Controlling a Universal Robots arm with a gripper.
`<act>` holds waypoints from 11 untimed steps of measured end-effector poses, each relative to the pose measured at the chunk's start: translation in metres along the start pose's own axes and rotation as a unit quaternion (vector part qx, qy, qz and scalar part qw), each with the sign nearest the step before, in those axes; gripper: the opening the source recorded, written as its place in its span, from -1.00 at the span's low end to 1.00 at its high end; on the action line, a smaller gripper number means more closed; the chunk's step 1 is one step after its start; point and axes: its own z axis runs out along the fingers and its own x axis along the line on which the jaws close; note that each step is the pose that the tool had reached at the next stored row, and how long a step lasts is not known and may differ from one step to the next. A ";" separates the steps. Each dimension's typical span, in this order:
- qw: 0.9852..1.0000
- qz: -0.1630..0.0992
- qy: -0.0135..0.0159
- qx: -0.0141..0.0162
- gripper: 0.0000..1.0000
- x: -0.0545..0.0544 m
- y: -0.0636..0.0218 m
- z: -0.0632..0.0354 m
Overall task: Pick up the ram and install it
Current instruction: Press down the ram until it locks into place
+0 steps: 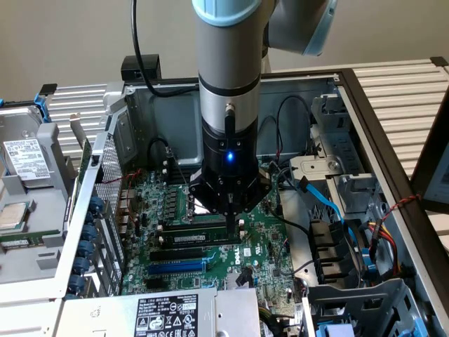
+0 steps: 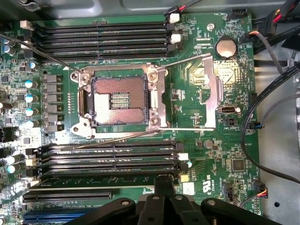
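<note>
The ram (image 1: 196,239) is a thin green stick with a white label. It stands on edge in one of the black memory slots, in front of the open CPU socket (image 1: 200,205). My gripper (image 1: 230,222) points straight down over the stick's end nearer the exterior view's right. Its fingers are shut together, and their tips are at the ram's top edge. In the wrist view the shut fingertips (image 2: 164,183) sit over the row of slots nearest the camera. There the ram (image 2: 103,173) shows edge-on as a thin line.
The motherboard (image 2: 206,117) lies inside an open metal case (image 1: 365,126). A blue expansion slot (image 1: 175,267) runs just in front of the memory slots. Blue and black cables (image 1: 324,200) crowd the exterior view's right. A hard drive (image 1: 24,158) lies outside the case on the left, and a power supply (image 1: 165,316) sits in front.
</note>
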 end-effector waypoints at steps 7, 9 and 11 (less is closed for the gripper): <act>1.000 0.000 -0.001 0.000 -0.80 0.001 -0.0001 0.0010; 1.000 0.000 -0.001 0.000 -0.80 0.001 -0.0001 0.0003; 1.000 0.000 -0.001 0.000 -0.80 0.003 0.0000 -0.0066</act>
